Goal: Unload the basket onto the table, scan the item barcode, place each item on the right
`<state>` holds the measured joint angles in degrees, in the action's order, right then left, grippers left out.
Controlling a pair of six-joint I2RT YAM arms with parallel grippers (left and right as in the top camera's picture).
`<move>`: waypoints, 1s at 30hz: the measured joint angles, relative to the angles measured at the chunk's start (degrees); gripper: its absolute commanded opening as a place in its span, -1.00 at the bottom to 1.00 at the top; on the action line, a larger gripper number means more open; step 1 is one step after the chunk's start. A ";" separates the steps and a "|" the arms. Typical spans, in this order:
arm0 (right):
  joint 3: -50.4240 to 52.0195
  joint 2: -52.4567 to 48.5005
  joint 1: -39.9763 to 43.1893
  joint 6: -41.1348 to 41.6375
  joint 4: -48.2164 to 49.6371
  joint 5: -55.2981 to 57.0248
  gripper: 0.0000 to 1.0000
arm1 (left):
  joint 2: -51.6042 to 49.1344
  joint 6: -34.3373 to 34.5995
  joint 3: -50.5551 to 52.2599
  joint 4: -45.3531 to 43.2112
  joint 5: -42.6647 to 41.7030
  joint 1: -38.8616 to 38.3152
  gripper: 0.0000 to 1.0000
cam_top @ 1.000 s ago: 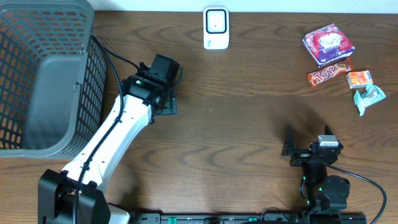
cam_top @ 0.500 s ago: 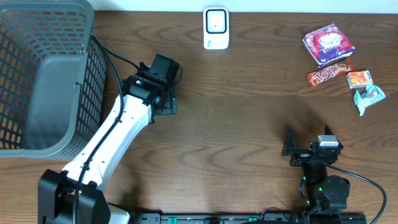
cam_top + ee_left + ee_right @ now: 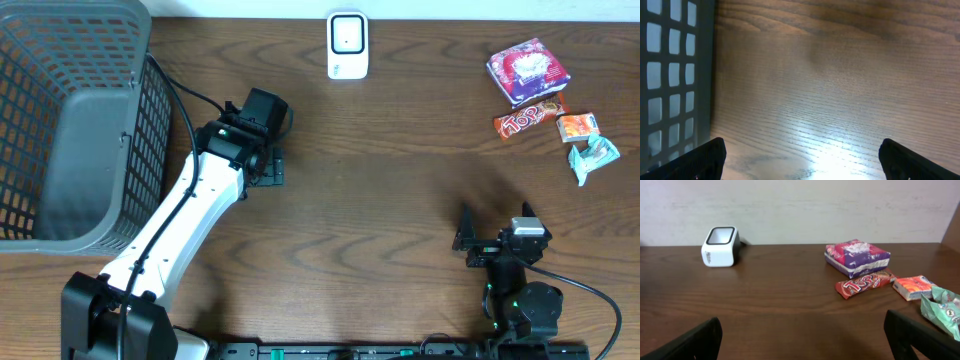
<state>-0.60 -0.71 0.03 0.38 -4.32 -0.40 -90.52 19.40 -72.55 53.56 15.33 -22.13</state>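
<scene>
The left claw (image 3: 266, 166) stood wide open with nothing in it, over bare bench (image 3: 380, 200) just beside the mesh wall of the grey basket (image 3: 150, 110) — its wrist view showed only wood grain and that wall. The right claw (image 3: 494, 238) was likewise spread wide and empty, low near the front edge and facing the back of the bench. The white scanner (image 3: 347, 45) stood at the back edge, near the middle. The items lay clustered at the far right, well apart from both claws: a purple-and-pink packet (image 3: 527, 71), an orange "Top" bar (image 3: 530, 118) just in front of it, a small orange packet (image 3: 577, 127) and a crumpled green wrapper (image 3: 593, 157).
</scene>
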 measured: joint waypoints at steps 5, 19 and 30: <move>0.00 -0.02 0.00 0.00 0.04 0.00 0.99 | 0.83 -1.14 1.46 -3.89 -0.22 0.00 0.96; 0.02 0.02 0.00 0.00 0.04 0.00 0.99 | 26.29 -16.15 37.51 -40.37 -11.96 4.00 0.95; 0.02 0.02 0.00 0.00 0.04 0.00 0.99 | 50.21 -18.64 56.02 -55.65 -18.47 15.08 0.96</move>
<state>-0.58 -0.69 0.03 0.38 -4.27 -0.40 -40.32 0.75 -16.53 -2.09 -3.14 -7.05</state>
